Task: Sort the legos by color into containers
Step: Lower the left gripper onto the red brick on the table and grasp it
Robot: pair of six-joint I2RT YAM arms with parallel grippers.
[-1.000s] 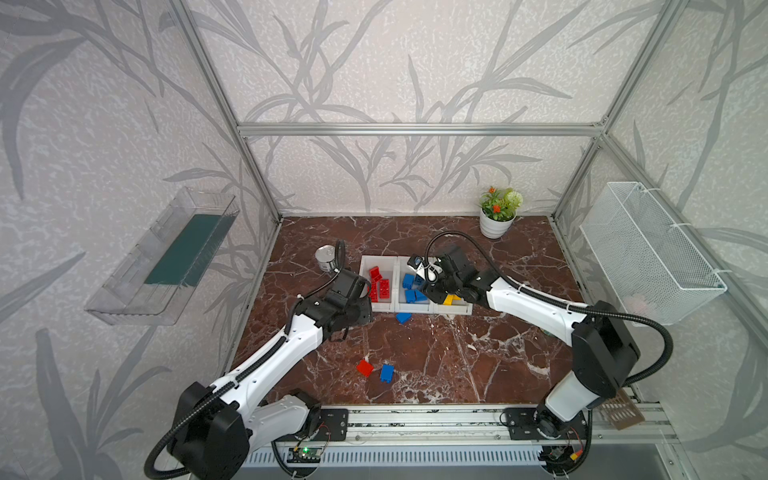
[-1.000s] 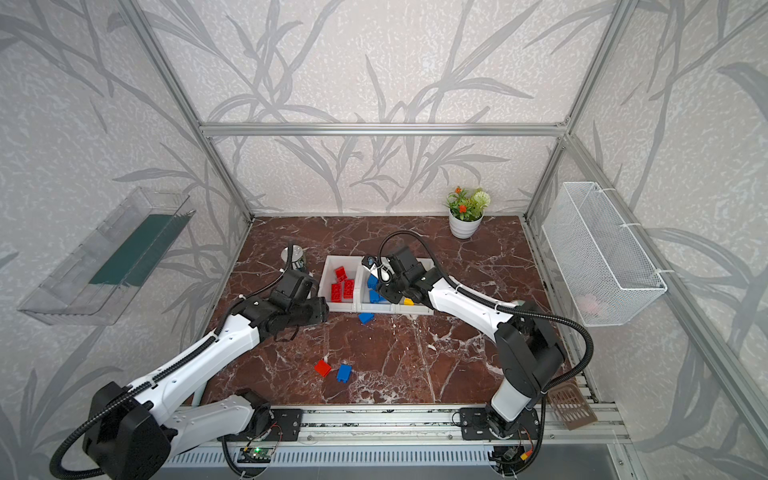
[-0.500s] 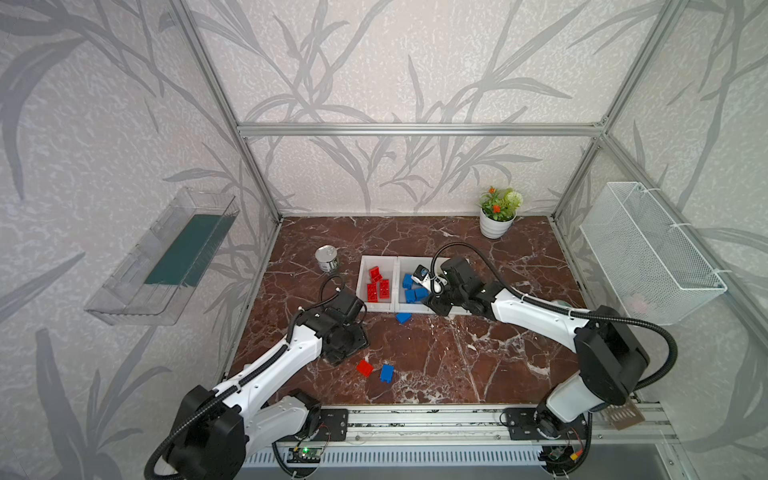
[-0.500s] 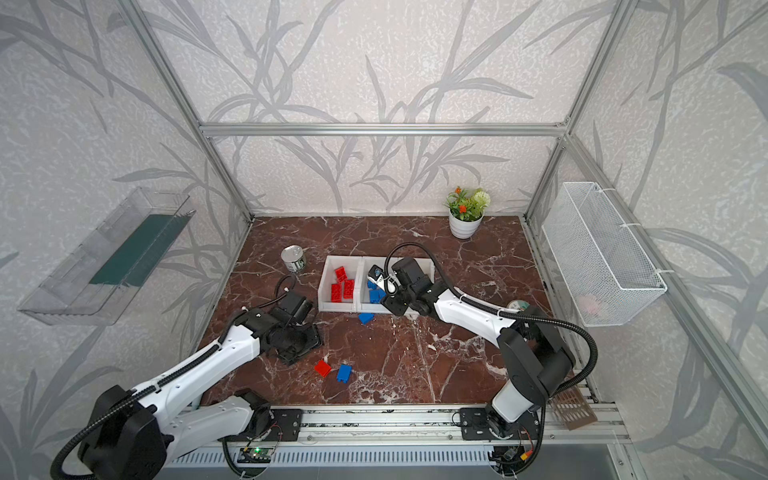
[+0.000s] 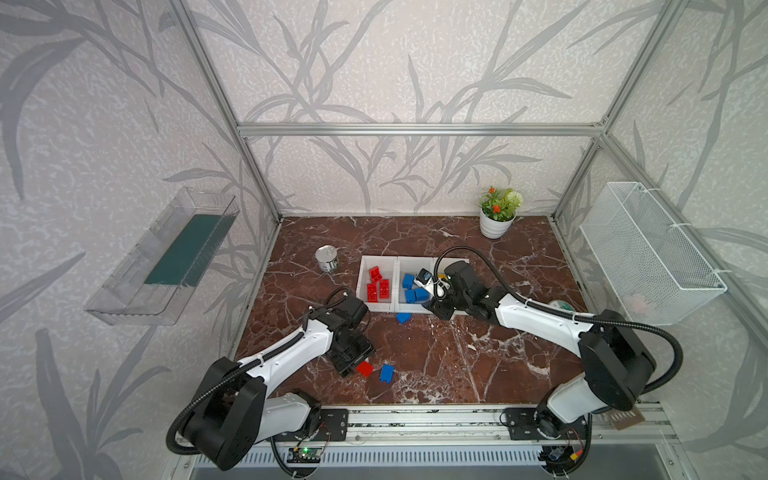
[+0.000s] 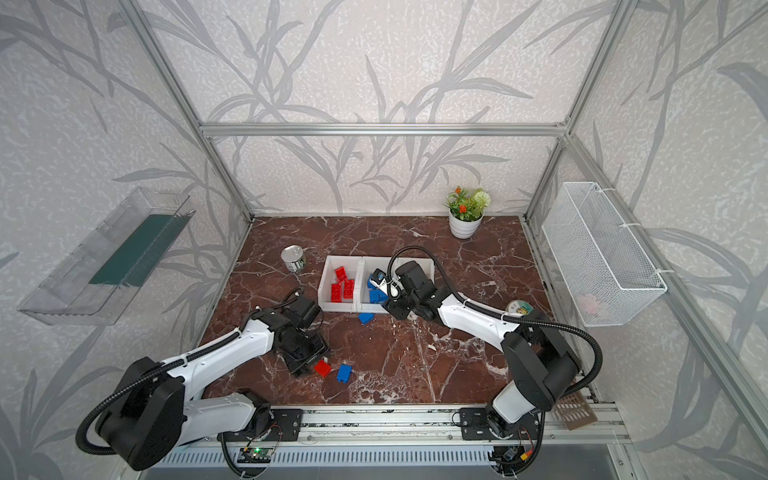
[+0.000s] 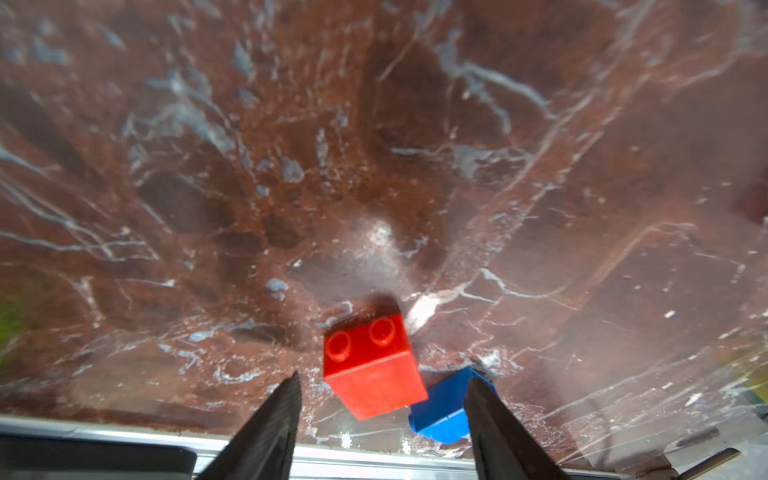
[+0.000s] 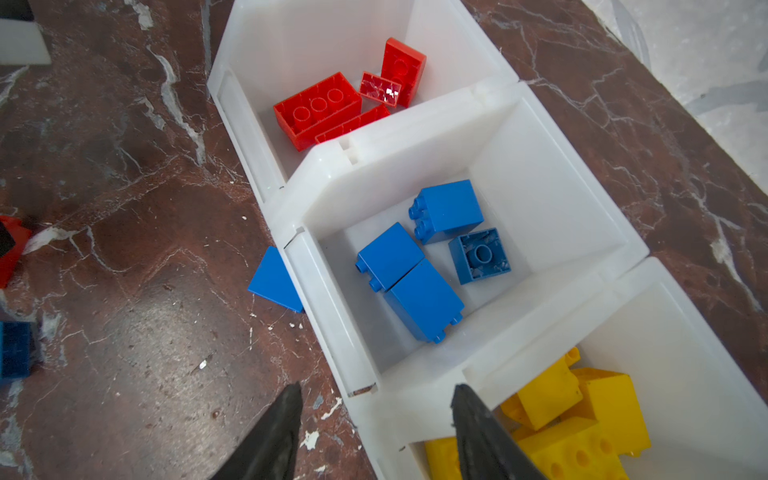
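The sorting is almost done, in my judgement: the left bin [image 8: 291, 33] holds red bricks, the middle bin [image 8: 540, 166] holds blue ones and the right bin [image 8: 685, 332] holds yellow ones, and only three bricks lie outside on the surface [image 7: 374, 124]. The step in hand seems to be picking up the red brick [image 7: 370, 361] near the front edge. The left claw [image 7: 382, 378] hangs over it with its jaws about half apart, one on each side of the brick, and it grasps nothing yet; I cannot tell whether a jaw touches the brick. A blue brick [image 7: 444, 411] lies to the right of the red one, with a clear gap between them, and no jaw stands over it, so the next move calls for lowering and closing on the red brick alone, without catching the blue one. The right claw [image 8: 376, 388] is released and empty, its jaws moderately apart over the front lip where the middle and right bins join. A second blue brick [image 8: 274, 280] lies on the surface against the front lip of the middle bin, probably the right claw's next target.
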